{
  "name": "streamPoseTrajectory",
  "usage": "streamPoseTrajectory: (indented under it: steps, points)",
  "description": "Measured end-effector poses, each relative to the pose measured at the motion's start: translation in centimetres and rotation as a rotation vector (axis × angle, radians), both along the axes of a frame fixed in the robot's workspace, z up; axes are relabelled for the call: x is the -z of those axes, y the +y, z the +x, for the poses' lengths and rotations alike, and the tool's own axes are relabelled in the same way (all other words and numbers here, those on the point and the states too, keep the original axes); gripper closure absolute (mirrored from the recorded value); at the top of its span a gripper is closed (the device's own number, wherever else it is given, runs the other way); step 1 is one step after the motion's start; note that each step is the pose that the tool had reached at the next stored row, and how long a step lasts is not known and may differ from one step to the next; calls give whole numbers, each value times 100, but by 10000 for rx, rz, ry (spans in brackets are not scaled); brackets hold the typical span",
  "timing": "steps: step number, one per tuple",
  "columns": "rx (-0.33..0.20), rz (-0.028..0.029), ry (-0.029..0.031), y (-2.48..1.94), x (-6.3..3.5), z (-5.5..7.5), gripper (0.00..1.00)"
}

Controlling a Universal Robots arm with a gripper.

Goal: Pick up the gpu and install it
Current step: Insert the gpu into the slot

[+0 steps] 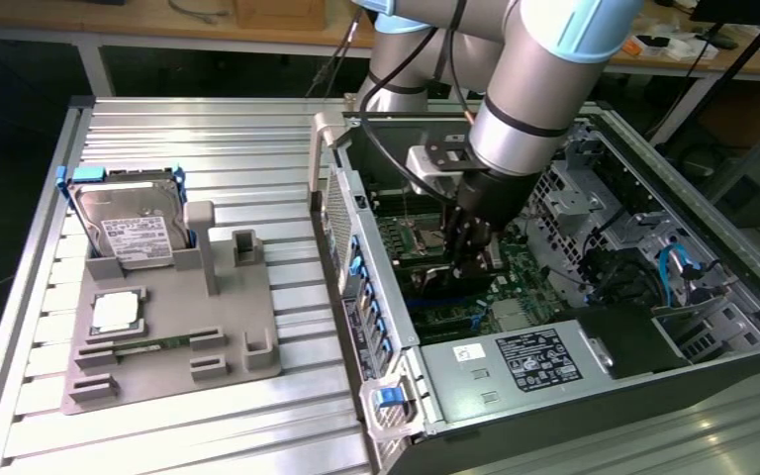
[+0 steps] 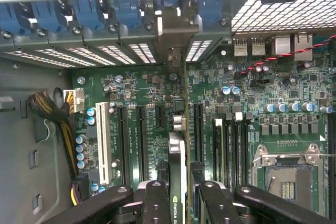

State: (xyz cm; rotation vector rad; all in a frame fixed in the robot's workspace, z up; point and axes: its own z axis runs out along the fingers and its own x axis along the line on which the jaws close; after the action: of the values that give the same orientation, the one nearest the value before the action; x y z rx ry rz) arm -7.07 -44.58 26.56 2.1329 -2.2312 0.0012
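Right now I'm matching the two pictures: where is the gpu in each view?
Exterior view: the gpu is inside the open case, just under the gripper, and largely hidden.
Wrist view: the gpu stands edge-on between the fingers, over the motherboard slots.
Shared landmark: the processor socket.

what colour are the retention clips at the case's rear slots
The clips are blue, best seen in the wrist view.

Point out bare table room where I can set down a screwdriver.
Bare ribbed table beyond the hard drive, and between the grey tray and the near edge. Crowded inside the case, where the jaws hold the gpu over the motherboard.
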Motion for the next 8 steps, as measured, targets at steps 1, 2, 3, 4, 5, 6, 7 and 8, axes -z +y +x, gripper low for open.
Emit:
streamPoseTrajectory:
  steps: [1,2,3,4,5,6,7,8]
  points:
    - [-1,-5,1,0,2,0,73]
    - [-1,-6,2,0,5,-1,73]
    - [-1,-7,2,0,8,-1,73]
    - [-1,-7,3,0,10,-2,73]
    - [0,-6,2,0,14,-3,73]
    - [0,-6,2,0,17,-3,73]
    - [0,-5,1,0,21,-4,73]
    - [0,-6,2,0,24,-5,73]
